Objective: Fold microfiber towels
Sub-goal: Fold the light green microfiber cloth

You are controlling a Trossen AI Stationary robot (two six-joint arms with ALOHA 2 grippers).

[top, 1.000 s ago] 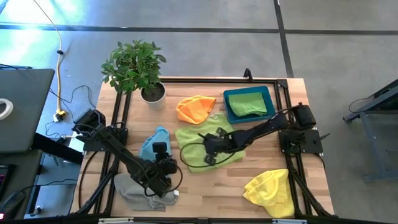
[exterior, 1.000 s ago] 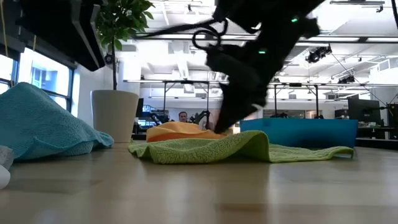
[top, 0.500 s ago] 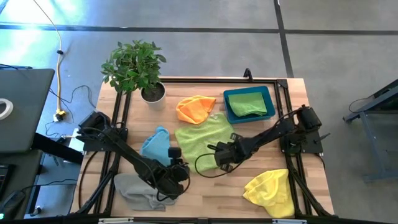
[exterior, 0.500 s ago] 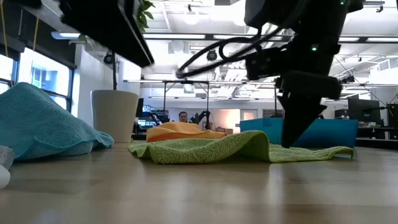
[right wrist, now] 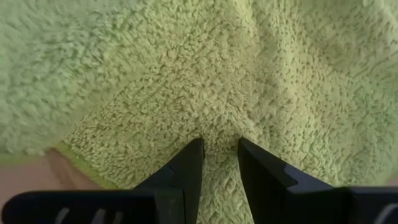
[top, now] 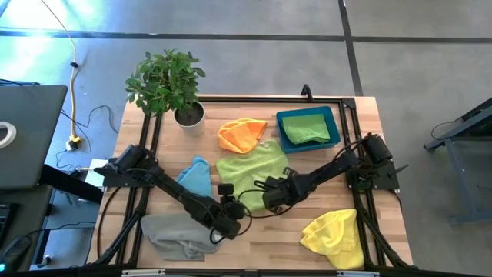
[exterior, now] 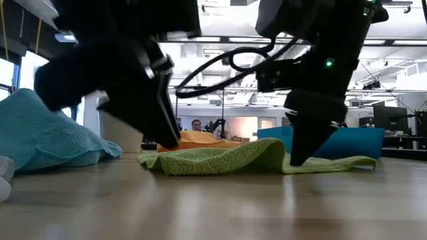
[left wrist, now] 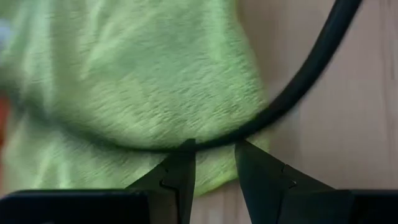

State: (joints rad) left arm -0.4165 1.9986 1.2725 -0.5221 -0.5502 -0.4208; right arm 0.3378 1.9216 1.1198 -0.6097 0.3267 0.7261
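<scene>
lime green towel [top: 247,174] under both grippers [right wrist: 217,149], near edge

My wooden tabletop [top: 254,238] carries six towels, a potted plant [top: 167,83] and a blue bin [top: 308,128], the lime towel [top: 250,173] lying beneath my right end effector [top: 270,201].

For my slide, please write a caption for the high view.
Both grippers, left and right, meet at the near edge of the lime green towel.

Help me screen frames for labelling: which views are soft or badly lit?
Left wrist view: lime green fuzzy microfiber towel smeared. Right wrist view: its pile crisp. Low view: both arms backlit near-silhouettes, the nearer blurred. High view: evenly lit, light wooden slatted table sharp.
</scene>
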